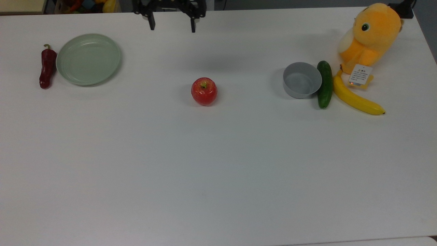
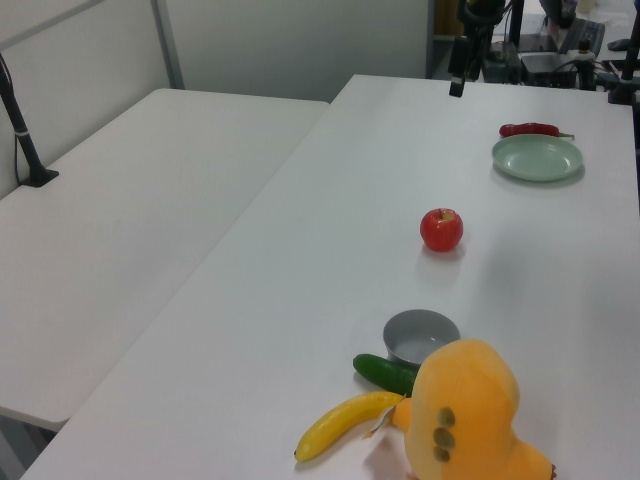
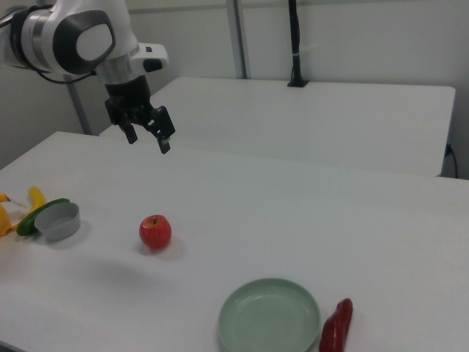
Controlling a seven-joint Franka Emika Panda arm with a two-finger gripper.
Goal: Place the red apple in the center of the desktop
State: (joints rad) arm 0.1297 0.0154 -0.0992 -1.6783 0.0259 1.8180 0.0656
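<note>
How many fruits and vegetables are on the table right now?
4: apple mid-table; cucumber and banana beside the grey bowl; chili pepper beside the green plate.

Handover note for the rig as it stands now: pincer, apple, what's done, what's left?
Pincer: open, empty, raised above the far edge of the desktop in the top view, well clear of everything.
Red apple: resting upright on the desktop, stem up, between the green plate and the grey bowl, touching neither.
Done: apple is set down and released.
Left: nothing obvious; judge whether the spot is central enough, since it lies nearer the far edge in the top view.
</note>
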